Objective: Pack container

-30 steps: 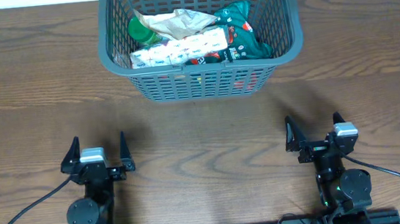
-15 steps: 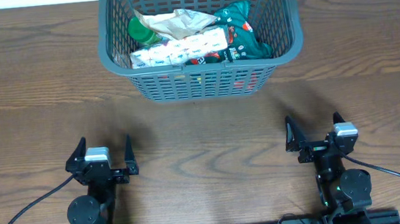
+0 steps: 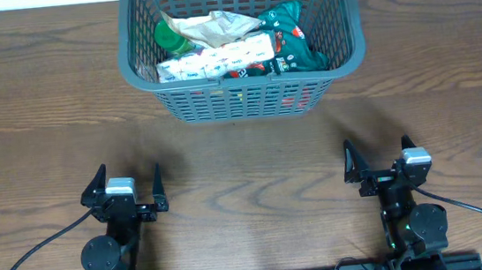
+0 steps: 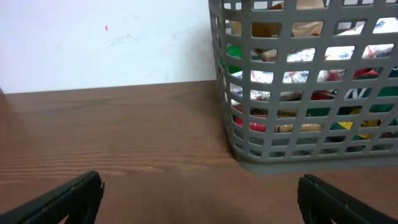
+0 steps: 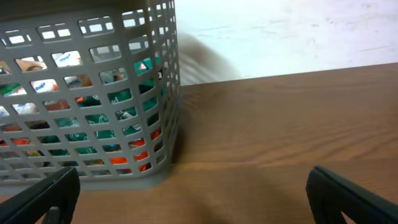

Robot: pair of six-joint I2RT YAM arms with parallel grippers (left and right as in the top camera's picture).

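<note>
The dark grey lattice container (image 3: 242, 99) stands at the far middle of the table. It holds a green bottle (image 3: 170, 38), a crumpled brown paper bag (image 3: 217, 26), a white printed pack (image 3: 216, 61) and a green pouch (image 3: 290, 42). The container also shows in the left wrist view (image 4: 298, 149) and the right wrist view (image 5: 93, 174). My left gripper (image 3: 126, 183) is open and empty near the front left. My right gripper (image 3: 380, 153) is open and empty near the front right. Both are well short of the container.
A white wall (image 4: 106, 43) runs behind the table's far edge. Bare wooden tabletop (image 3: 244, 166) lies between the grippers and the container. Black cables (image 3: 22, 258) trail from both grippers towards the front edge.
My left gripper has shifted slightly to the right and turned a little. The right arm and the container have not moved.
</note>
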